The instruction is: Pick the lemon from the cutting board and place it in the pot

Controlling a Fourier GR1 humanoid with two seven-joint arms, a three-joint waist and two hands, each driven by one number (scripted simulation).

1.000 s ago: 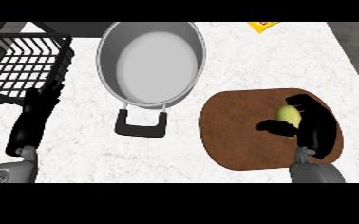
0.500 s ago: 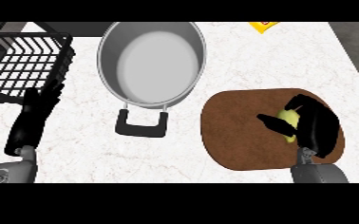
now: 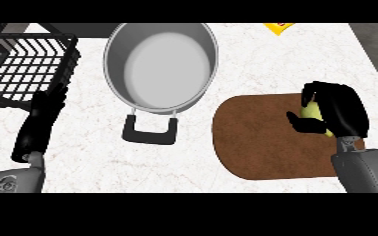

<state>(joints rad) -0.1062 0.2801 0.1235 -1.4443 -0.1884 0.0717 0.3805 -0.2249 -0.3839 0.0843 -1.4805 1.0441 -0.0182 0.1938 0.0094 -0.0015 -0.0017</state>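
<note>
My right hand (image 3: 342, 111) is now curled round the lemon (image 3: 312, 112), fingers wrapped over its top and far side and my thumb pressed in from the near side. A second ago the lemon lay mostly bare on the cutting board (image 3: 258, 145) with my fingers only beside it. Half a second ago they had arched over it. Now only a narrow yellow strip shows between thumb and fingers, with a small yellow sliver lower down by my palm.

The lemon has moved with my hand a little to the right and further back, over the right part of the brown board, near its far right edge. I cannot tell whether it has left the board's surface or is resting on it. The board itself has not shifted.

The pot (image 3: 161, 65) stands well apart to the left of the board, further back on the bench (image 3: 88, 160). Its black handle (image 3: 151, 130) points toward me, and nothing lies inside it. It is where it was in both earlier views.

My left hand (image 3: 40, 122) rests at the left edge with its fingers straight, their tips just beside the near corner of the black wire basket (image 3: 33, 62), unchanged. A yellow object (image 3: 279, 27) shows at the far edge of the bench, cut off by the view.
</note>
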